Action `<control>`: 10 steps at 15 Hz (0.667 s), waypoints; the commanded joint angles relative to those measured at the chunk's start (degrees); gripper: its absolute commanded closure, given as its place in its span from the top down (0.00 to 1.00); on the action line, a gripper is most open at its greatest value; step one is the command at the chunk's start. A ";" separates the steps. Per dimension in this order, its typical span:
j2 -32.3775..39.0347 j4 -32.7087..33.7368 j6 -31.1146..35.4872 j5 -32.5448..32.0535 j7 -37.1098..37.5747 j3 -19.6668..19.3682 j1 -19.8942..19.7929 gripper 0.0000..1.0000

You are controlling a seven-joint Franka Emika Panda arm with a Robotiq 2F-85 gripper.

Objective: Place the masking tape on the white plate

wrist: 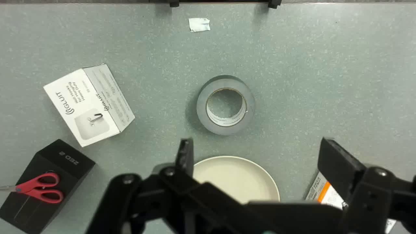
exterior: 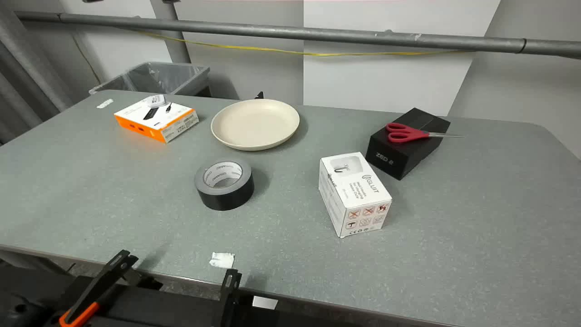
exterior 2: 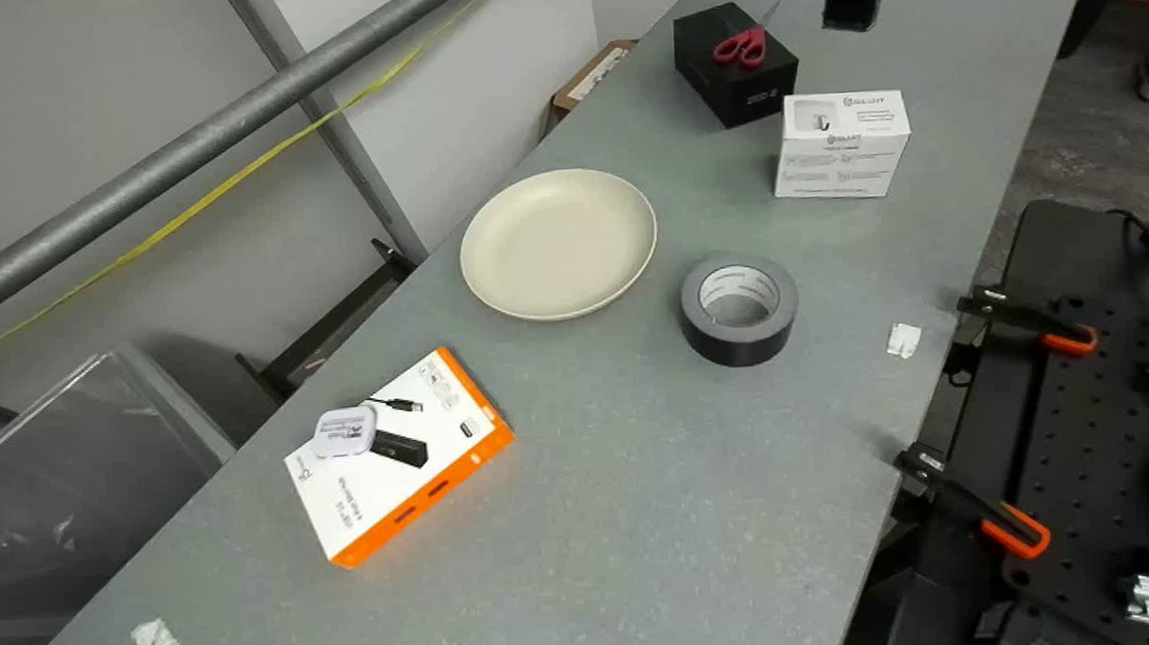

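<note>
The masking tape, a black ring-shaped roll with a pale printed core, lies flat on the grey table in both exterior views. It also shows in the wrist view, beyond the fingertips. The white plate, round and cream with a raised rim, lies near it, apart from it, with nothing on it, in both exterior views. In the wrist view the plate is partly hidden behind my gripper. The gripper is open and empty, fingers wide apart, above the table.
A white box and a black box with red scissors on top stand to one side. An orange-white box lies beside the plate. Clamps grip the table edge. A grey bin stands behind.
</note>
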 commanded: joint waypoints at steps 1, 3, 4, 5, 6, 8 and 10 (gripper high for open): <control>0.03 0.11 -0.13 0.07 -0.04 0.11 -0.11 1.00; 0.04 0.11 -0.13 0.07 -0.04 0.11 -0.11 1.00; 0.05 0.11 -0.13 0.07 -0.04 0.11 -0.11 1.00; 0.05 0.11 -0.13 0.07 -0.04 0.11 -0.11 1.00; 0.05 0.11 -0.13 0.07 -0.04 0.11 -0.11 1.00; 0.83 -0.07 1.50 0.06 0.53 0.03 -0.41 1.00; 2.23 -1.68 4.87 -0.88 1.11 -0.07 -1.17 1.00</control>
